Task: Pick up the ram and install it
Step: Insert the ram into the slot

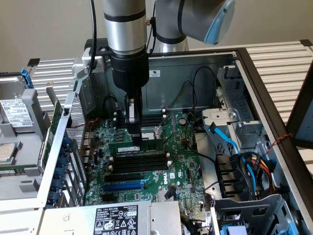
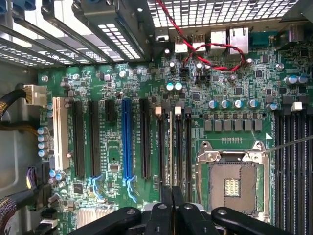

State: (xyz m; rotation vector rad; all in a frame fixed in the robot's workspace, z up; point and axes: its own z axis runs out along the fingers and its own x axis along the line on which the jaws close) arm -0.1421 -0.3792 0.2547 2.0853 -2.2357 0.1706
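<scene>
Where the motherboard [image 1: 176, 147] fills the middle of the exterior view, the claw [image 1: 135, 141] stands nearly closed, pinching the ram [image 1: 150, 145]; the ram lies level just above the empty black slots [image 1: 139, 164].

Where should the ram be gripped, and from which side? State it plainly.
Pinch the ram across its two flat faces, near mid-length along the upper edge, coming straight down from above. It stands on edge, thin and long, just above the empty slots. The gripper is closed on it this way.
</scene>
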